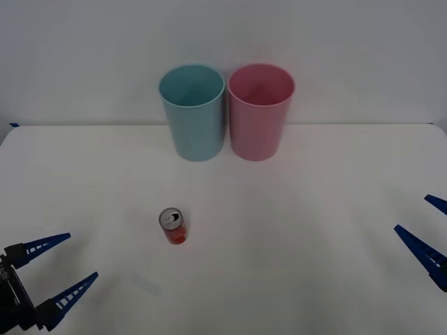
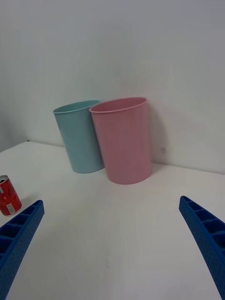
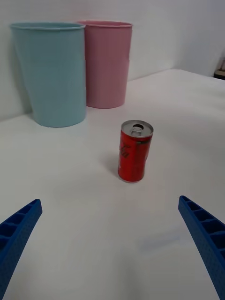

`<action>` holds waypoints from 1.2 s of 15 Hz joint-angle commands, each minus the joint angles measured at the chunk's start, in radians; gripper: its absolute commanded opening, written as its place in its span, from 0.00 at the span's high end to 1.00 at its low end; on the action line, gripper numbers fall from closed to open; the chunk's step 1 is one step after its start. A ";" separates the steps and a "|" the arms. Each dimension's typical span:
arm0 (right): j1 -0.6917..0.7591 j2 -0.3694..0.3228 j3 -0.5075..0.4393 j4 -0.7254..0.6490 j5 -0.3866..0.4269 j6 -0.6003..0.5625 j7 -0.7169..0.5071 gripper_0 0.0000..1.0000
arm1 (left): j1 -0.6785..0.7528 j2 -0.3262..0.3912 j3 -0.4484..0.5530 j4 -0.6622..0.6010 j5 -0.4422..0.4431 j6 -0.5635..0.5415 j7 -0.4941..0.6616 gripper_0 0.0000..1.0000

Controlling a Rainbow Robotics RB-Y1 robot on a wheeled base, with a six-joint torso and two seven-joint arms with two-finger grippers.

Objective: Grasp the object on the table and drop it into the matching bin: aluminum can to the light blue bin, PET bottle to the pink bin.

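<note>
While the small red aluminum can (image 1: 172,226) with its silver top and pull tab stands upright on the wide white table (image 1: 293,237), left of centre and nearer the robot than the bins, nothing touches it; bare table lies all around it. At the far middle of the table, against the plain pale wall (image 1: 349,49), stand 2 tall round tapered plastic bins: the light blue bin (image 1: 193,112) on the left and the pink bin (image 1: 260,112) on the right, just beside each other, both upright with open mouths; whether their rims touch cannot be told.

The left gripper (image 1: 59,272) sits at the near left corner of the scene, its 2 blue ribbed fingers (image 1: 43,246) spread wide and holding nothing; its wrist view has the can (image 3: 135,151) ahead between the spread fingertips, well apart from both, with the light blue bin (image 3: 51,75) and pink bin (image 3: 107,63) farther off. The right gripper (image 1: 427,223) rests at the near right edge, well apart from the can, its fingers likewise spread and empty; from its wrist view the can (image 2: 8,195) stands off to one side, beyond one fingertip.
</note>
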 commanded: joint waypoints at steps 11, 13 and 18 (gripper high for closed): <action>0.000 0.000 0.000 0.000 0.000 0.000 0.000 0.00 | -0.126 -0.032 -0.125 0.161 0.026 0.044 -0.019 0.00; 0.000 0.000 0.000 0.000 0.000 0.000 0.000 0.00 | -0.157 -0.055 -0.139 0.201 0.012 0.042 -0.033 0.00; 0.000 0.000 0.000 0.000 0.000 0.000 0.000 0.00 | -0.203 -0.140 -0.139 0.209 -0.081 0.065 -0.050 0.00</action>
